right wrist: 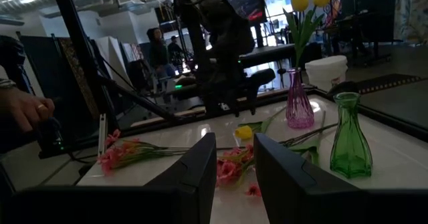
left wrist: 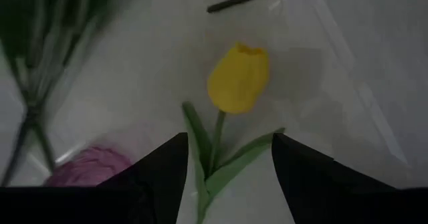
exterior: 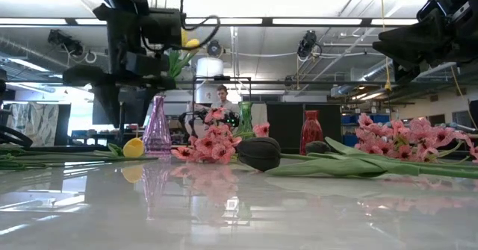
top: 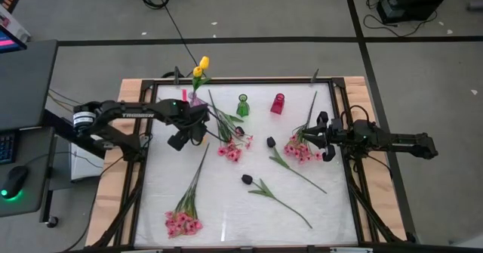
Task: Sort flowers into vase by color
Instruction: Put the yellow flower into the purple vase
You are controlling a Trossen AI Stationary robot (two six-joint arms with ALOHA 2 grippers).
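Observation:
A loose yellow tulip [left wrist: 239,78] lies flat on the white table, beside the purple vase [top: 198,98] that holds two upright yellow tulips [top: 201,67]. My left gripper [left wrist: 229,140] hangs open above this tulip, one finger on either side of its stem, not touching it. In the low view the tulip head [exterior: 133,147] rests on the table below the left gripper [exterior: 123,108]. My right gripper [top: 326,138] is open and raised over a pink spray [top: 300,150] near the table's right edge.
A green vase [top: 242,106] and a red vase [top: 278,103] stand near the far edge. Two more pink sprays [top: 230,149] [top: 181,221] and three dark tulips [top: 270,141] [top: 247,179] lie on the table. A person's hand [right wrist: 20,107] shows beyond the table.

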